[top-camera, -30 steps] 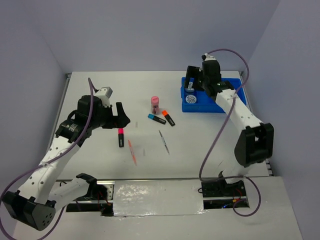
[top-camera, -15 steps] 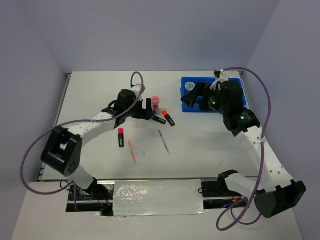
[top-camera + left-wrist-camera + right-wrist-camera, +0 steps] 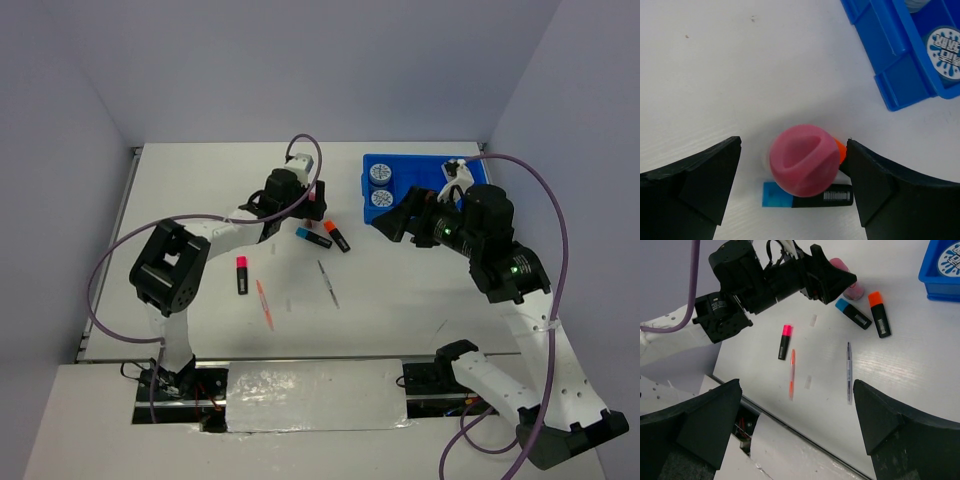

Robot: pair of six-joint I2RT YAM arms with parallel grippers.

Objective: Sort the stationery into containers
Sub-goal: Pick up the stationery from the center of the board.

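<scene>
Because the pink cylinder (image 3: 802,167) stands upright between them, the jaws of the left gripper (image 3: 794,181) sit wide apart, clear of it on either side, likely poised to close; the right gripper (image 3: 795,412) hangs spread wide, empty.

Two round tubs (image 3: 380,173) set in the blue tray (image 3: 415,166), three highlighters (image 3: 313,236) and two pens (image 3: 327,283) scattered on the white table (image 3: 200,190).

Three highlighters (image 3: 241,275), two pens (image 3: 328,283), two round tubs (image 3: 379,174), one pink cylinder (image 3: 804,160), one blue tray (image 3: 410,170).
</scene>
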